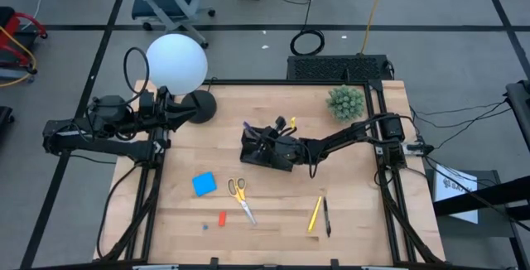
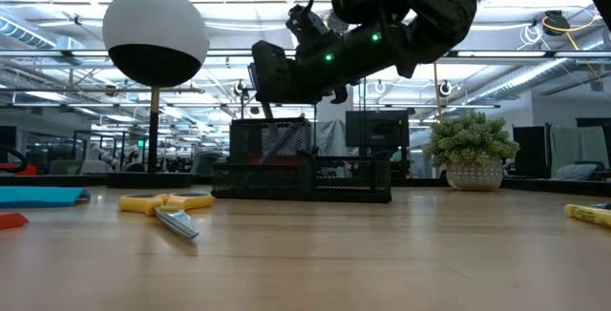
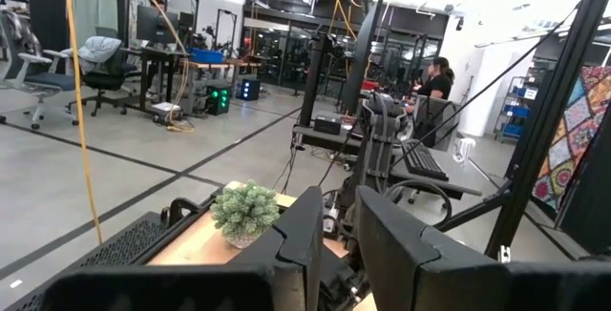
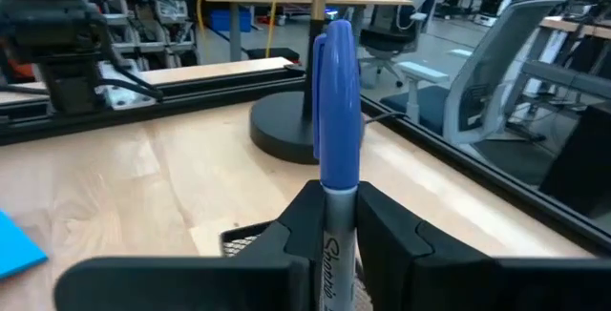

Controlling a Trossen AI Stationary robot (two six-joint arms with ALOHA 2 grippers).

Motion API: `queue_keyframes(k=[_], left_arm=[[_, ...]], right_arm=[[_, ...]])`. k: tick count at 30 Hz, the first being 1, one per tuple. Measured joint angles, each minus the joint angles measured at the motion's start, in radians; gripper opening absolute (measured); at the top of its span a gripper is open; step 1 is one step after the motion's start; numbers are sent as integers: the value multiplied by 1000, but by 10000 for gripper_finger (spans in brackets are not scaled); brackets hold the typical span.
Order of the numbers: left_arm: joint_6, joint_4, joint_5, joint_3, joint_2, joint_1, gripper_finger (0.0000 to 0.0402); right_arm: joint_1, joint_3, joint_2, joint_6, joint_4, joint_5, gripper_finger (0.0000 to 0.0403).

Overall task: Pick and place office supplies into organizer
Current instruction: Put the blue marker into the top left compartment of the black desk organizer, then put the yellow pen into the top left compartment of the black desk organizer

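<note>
The black mesh organizer (image 1: pixel 258 156) (image 2: pixel 315 168) stands mid-table. Just over it hangs my right gripper (image 1: pixel 263 140) (image 2: pixel 272 80), shut on a blue marker (image 4: pixel 336 111) whose cap (image 1: pixel 247 127) sticks out past the fingertips. Near the front edge lie a blue pad (image 1: pixel 204 184), yellow-handled scissors (image 1: pixel 241 197) (image 2: pixel 164 203), a red eraser (image 1: pixel 222 219), a yellow pen (image 1: pixel 315 213) and a black pen (image 1: pixel 326 216). At the table's left edge my left gripper (image 1: pixel 163 111) (image 3: pixel 336 244) waits raised, shut but for a slit, with nothing in it. My right gripper pinches the marker's grey barrel (image 4: pixel 330 244), just below the blue cap, between its two fingers. The fingers come about level from the table's right, and the capped end juts out beyond them. The marker is off the table, above the organizer; its other end is hidden by the gripper.
A lamp with a white globe (image 1: pixel 176 63) and a round black base (image 1: pixel 199 106) stands at the far left. A green spiky plant (image 1: pixel 345 102) (image 2: pixel 468 149) sits at the far right. Bare wood (image 1: pixel 273 237) lies along the near edge between the loose items.
</note>
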Motion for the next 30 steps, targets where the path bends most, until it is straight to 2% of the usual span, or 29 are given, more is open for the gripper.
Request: queue_keyframes(k=[8,15,21,26,30], left_arm=[[0,0,0,0,0,0,72],[0,0,0,0,0,0,72],[0,0,0,0,0,0,72],[0,0,0,0,0,0,72],[0,0,0,0,0,0,72]], right_arm=[[2,0,0,43,-6,-2,92],[8,0,-1,16,-5,-2,99],[34,1,-77,-90,-69,0,99],[73,1,-178,-185,-243,0,100],[116,5,-247,-214,-466,-3,100]])
